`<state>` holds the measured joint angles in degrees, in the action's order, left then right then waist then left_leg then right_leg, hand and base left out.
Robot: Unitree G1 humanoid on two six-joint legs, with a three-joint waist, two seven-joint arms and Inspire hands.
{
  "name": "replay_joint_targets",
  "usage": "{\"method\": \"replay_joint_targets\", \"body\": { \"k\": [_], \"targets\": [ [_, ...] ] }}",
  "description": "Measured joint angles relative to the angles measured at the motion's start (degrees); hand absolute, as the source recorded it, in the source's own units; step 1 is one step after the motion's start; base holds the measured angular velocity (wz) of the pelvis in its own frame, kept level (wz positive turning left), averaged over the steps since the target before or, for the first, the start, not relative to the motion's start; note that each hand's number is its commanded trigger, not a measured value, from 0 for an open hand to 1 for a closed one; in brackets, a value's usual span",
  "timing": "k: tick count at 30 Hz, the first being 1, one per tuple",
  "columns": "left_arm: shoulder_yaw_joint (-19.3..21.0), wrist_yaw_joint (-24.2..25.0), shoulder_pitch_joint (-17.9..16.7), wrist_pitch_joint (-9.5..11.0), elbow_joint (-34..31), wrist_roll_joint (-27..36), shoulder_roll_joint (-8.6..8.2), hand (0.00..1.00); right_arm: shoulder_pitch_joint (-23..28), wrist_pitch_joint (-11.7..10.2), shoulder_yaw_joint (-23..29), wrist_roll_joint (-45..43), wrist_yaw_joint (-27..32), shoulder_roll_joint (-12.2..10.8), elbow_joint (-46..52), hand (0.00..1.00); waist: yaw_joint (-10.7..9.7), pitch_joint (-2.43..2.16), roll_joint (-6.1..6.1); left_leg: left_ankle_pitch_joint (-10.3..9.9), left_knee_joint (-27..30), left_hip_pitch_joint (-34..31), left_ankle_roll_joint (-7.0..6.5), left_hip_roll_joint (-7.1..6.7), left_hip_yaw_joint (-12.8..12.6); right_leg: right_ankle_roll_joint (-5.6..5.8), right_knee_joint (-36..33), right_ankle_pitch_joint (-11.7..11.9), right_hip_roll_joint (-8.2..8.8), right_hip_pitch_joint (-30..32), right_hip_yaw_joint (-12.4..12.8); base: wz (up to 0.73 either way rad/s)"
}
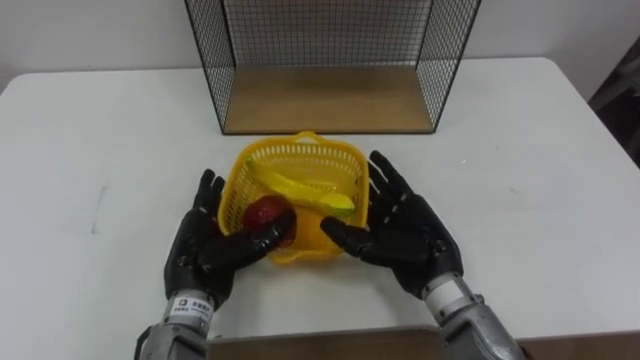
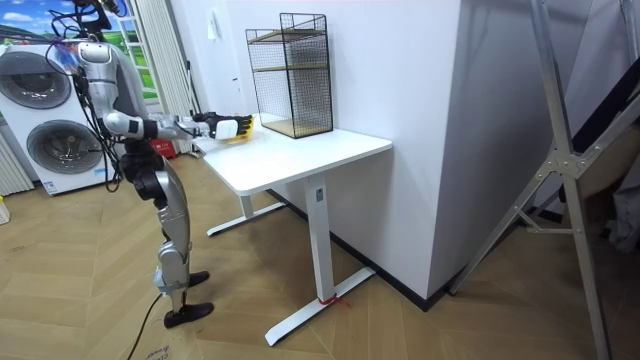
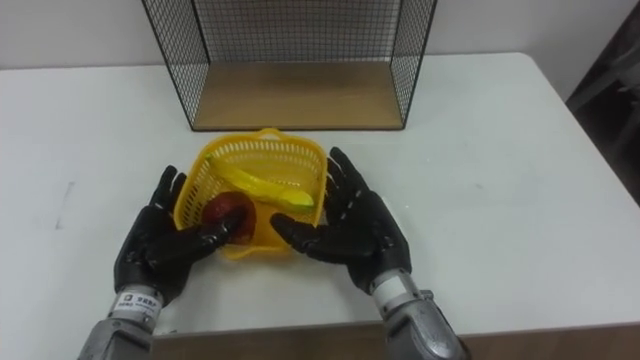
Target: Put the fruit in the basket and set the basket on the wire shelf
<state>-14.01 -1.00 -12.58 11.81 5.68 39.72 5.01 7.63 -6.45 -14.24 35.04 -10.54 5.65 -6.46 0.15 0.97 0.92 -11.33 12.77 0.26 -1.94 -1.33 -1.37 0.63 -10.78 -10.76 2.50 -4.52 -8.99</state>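
Two fruits at least lie in the yellow plastic basket with lattice walls (image 1: 292,158): a yellow banana (image 1: 300,189) and a dark red apple (image 1: 264,213). A third, orange-yellow thing shows beside the apple at the near end, but I cannot tell what it is. The banana lies with its long axis slanted, from the far left of the basket to the near right. The apple is in the near left part, just below the banana. The basket's mouth points up and its longer axis seems to run from the robot toward the shelf.

The black left hand (image 1: 205,245) and the black right hand (image 1: 408,228) are at the two sides of the basket, palms turned inward, fingers straight and spread, with the thumbs reaching across its near wall. I cannot tell if the basket rests on the table or is a little lifted.

Under it is the white rectangular table (image 1: 100,150). Just behind the basket stands the black wire shelf (image 1: 330,40) with a brown wooden bottom board (image 1: 320,100); its open front faces the robot.

In the room view the robot stands upright at the table's end on the room view's left, both arms stretched forward, on a wooden floor (image 2: 80,300). A white washing machine (image 2: 45,120) stands behind it, and a white wall (image 2: 400,60) is behind the table.
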Motion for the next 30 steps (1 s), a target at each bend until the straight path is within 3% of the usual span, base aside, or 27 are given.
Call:
{"method": "replay_joint_targets", "body": {
  "k": [15, 19, 30],
  "targets": [
    [-4.0, 0.0, 1.6, -0.1, -0.1, -0.7, 0.07, 0.00, -2.1, -0.8, -0.7, -7.6, 8.4, -0.8, -0.2, 0.00, -1.7, 0.09, 0.20, 0.0, 0.8, -0.8, -0.05, -0.13, 0.0, 0.05, 0.0, 0.0, 0.25, 0.5, -0.4, 0.01],
    [-6.4, 0.1, 1.9, -0.4, -0.4, -1.2, 0.07, 0.00, -2.2, -2.2, -0.7, -8.6, 10.8, -0.7, -0.2, 0.00, -2.1, 0.08, 0.23, 0.0, 0.7, -0.6, -0.05, -0.03, -0.2, 0.05, 0.0, 0.0, 0.19, 0.5, -0.2, 0.00],
    [-6.5, 0.1, 3.5, -0.5, -5.6, -1.3, 0.10, 0.00, -2.6, -5.2, -0.1, -8.6, 13.3, -0.8, -0.2, 0.00, -3.7, 0.15, 0.36, 0.0, 0.8, -0.7, -0.04, 0.08, -0.4, 0.02, 0.0, 0.0, 0.05, 0.7, -0.1, 0.00]
  ]
}}
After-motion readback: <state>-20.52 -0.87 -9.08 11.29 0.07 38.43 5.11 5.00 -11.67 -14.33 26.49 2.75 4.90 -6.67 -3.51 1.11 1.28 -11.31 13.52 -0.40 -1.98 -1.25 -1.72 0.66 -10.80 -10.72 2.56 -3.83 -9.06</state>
